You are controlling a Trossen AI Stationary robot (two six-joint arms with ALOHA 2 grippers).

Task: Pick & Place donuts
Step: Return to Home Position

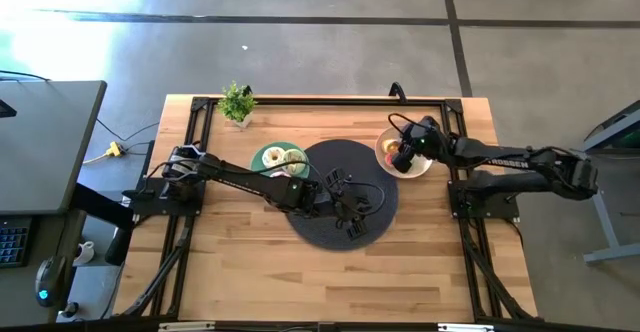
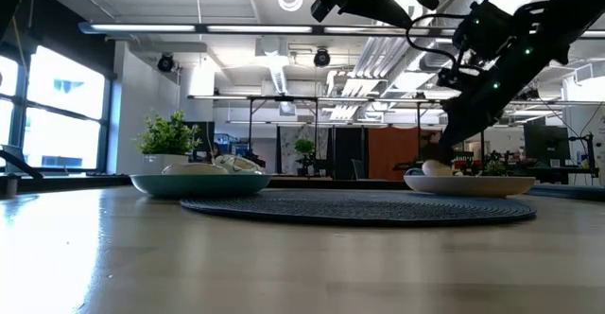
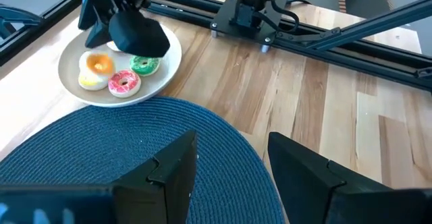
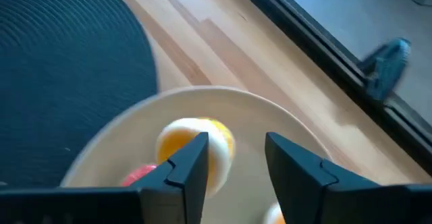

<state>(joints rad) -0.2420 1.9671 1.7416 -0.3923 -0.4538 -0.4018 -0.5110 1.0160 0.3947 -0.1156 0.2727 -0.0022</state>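
A beige bowl [image 1: 386,141] at the table's far right holds small toy donuts: a yellow-and-white one [image 3: 96,69], a pink one [image 3: 124,83] and a green one [image 3: 144,65]. My right gripper [image 4: 233,155] is open and low over this bowl, with the yellow-and-white donut [image 4: 214,143] just beyond its fingers and the pink one [image 4: 138,174] to the side. My left gripper [image 3: 233,163] is open above the dark round mat [image 1: 345,167], clear of everything. More donuts [image 1: 289,158] lie on the mint-green plate [image 1: 264,157].
A small potted plant [image 1: 237,102] stands at the far edge behind the plate. The mat lies between plate and bowl. Black frame rails [image 1: 320,100] run along the far edge and both sides. The near half of the wooden table [image 1: 320,282] is bare.
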